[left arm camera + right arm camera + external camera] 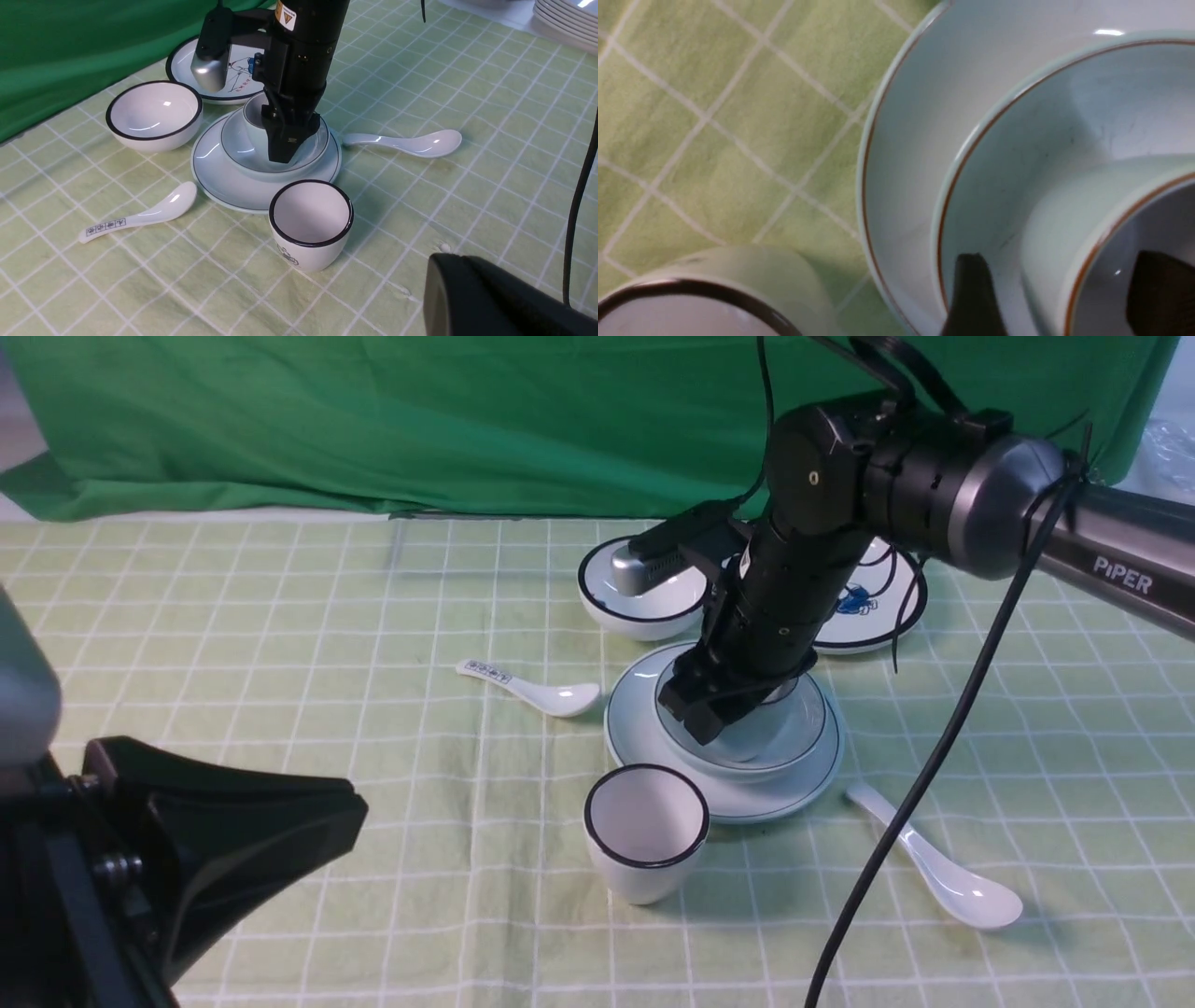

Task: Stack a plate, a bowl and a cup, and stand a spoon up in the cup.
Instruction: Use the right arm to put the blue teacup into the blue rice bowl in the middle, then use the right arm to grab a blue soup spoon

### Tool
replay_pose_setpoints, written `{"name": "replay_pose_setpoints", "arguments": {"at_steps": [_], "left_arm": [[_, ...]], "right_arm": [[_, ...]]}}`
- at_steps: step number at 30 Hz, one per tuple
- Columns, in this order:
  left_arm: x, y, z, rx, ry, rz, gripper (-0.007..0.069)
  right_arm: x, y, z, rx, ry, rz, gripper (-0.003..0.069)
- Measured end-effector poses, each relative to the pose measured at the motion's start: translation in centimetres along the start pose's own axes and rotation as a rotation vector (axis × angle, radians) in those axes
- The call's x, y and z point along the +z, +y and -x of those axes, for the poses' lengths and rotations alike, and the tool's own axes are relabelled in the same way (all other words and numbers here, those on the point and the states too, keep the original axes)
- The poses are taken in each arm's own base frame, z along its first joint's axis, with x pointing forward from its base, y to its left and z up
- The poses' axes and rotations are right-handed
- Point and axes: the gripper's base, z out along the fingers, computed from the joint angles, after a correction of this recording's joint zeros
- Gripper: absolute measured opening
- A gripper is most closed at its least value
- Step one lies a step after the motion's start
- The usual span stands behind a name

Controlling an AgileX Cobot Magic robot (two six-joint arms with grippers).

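The plate (630, 723) lies on the checked cloth with the bowl (803, 737) in it, and the cup (254, 121) stands upright in the bowl. My right gripper (709, 723) points down over the cup and is open. In the right wrist view one finger (971, 298) stands outside the cup wall (1064, 224) and the other inside, both clear of it. The plain white spoon (943, 873) lies on the cloth to the right of the plate. My left gripper (345, 812) hangs shut and empty at the near left, far from the stack.
A black-rimmed cup (644, 845) stands right in front of the plate. A black-rimmed bowl (644, 593) and a cartoon plate (868, 607) sit behind the stack. A printed spoon (532, 686) lies to its left. The right arm's cable (934, 756) hangs past the plain spoon.
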Motion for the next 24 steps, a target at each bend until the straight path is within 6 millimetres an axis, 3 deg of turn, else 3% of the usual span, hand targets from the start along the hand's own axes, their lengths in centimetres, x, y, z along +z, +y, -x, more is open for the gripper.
{"name": "replay_pose_setpoints", "arguments": {"at_steps": [3, 8, 10, 13, 17, 19, 20, 21, 23, 24], "left_arm": [[0.0, 0.0, 0.0, 0.000, 0.000, 0.000, 0.0001], [0.0, 0.0, 0.0, 0.000, 0.000, 0.000, 0.0001], [0.0, 0.0, 0.0, 0.000, 0.000, 0.000, 0.0001], [0.0, 0.0, 0.0, 0.000, -0.004, 0.001, 0.0001], [0.0, 0.0, 0.2, 0.000, -0.018, 0.002, 0.0001], [0.0, 0.0, 0.2, 0.000, -0.019, 0.002, 0.0001], [0.0, 0.0, 0.2, 0.000, -0.019, 0.002, 0.0001], [0.0, 0.0, 0.2, 0.000, -0.019, 0.002, 0.0001], [0.0, 0.0, 0.2, 0.000, -0.019, 0.002, 0.0001], [0.0, 0.0, 0.2, 0.000, -0.019, 0.002, 0.0001]], "right_arm": [[-2.1, 0.1, 0.0, 0.006, -0.043, -0.009, 0.0514], [-8.0, 0.6, -0.7, -0.020, -0.134, -0.032, 0.0476], [-11.9, 0.3, -2.6, -0.039, -0.110, -0.088, 0.0412], [-13.8, -1.9, -6.2, 0.012, -0.021, -0.146, 0.0342], [-11.3, -5.8, -11.0, 0.168, 0.067, -0.092, 0.0343], [-8.1, -6.7, -13.0, 0.206, 0.078, -0.023, 0.0379], [-7.9, -6.7, -13.1, 0.208, 0.077, -0.017, 0.0379], [-5.6, -6.7, -13.9, 0.211, 0.066, 0.018, 0.0412], [-3.3, -6.5, -14.2, 0.211, 0.054, 0.030, 0.0441], [-3.2, -6.6, -14.3, 0.212, 0.051, 0.028, 0.0442]]}}
